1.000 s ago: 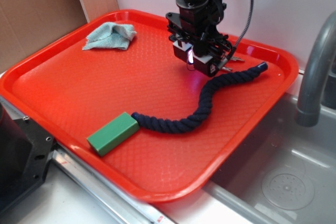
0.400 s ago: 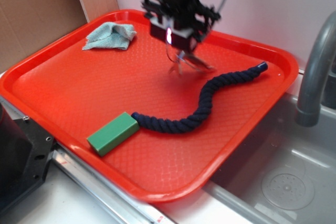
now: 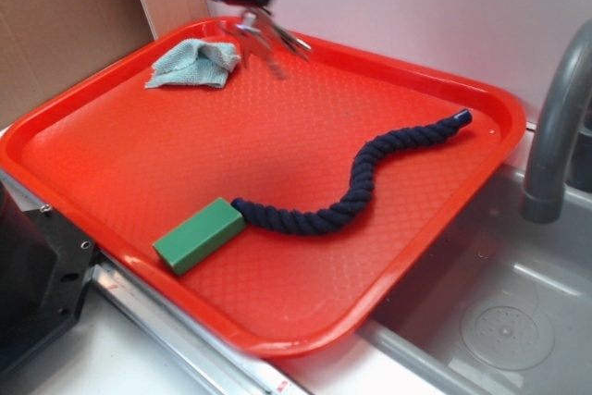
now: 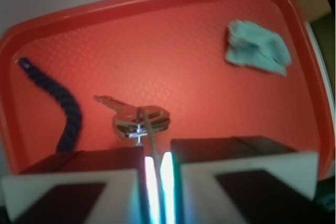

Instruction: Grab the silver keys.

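The silver keys hang in the air on their thin wire ring, high over the far left part of the red tray. My gripper is shut on the ring, at the top edge of the exterior view. In the wrist view the keys dangle just past the fingers, with the ring's wire pinched between the two lit pads. The navy rope lies on the tray well to the right of the gripper.
A crumpled pale teal cloth lies at the tray's far left, just beside the hanging keys. A green block sits at the rope's near end. A grey faucet and a steel sink are on the right.
The gripper has risen and swung left from the rope's far end toward the cloth, carrying the keys up off the tray with it.
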Tool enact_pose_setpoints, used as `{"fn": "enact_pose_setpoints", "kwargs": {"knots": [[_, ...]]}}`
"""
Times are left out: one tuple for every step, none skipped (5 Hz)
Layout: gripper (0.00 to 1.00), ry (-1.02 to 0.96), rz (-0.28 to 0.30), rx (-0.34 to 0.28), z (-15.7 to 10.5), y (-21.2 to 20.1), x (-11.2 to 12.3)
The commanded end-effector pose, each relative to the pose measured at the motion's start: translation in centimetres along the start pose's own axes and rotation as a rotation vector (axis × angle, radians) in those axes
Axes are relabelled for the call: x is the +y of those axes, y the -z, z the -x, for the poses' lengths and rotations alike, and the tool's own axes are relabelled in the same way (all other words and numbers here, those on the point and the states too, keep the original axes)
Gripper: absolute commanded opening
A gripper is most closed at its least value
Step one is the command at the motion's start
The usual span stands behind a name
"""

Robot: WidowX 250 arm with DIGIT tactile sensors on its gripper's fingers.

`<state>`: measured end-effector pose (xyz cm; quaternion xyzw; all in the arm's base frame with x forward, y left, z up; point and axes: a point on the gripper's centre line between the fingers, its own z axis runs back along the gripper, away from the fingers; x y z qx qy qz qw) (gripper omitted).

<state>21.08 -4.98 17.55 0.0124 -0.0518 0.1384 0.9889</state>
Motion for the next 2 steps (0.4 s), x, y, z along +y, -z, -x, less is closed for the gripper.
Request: {"fn": "enact_pose_setpoints", "kwargs": {"knots": [[0.0,-0.012,0.088,0.015,2.2,-2.44,2.69],[0.0,-0.01,0.054,0.039,1.89,-2.11,2.64]]}}
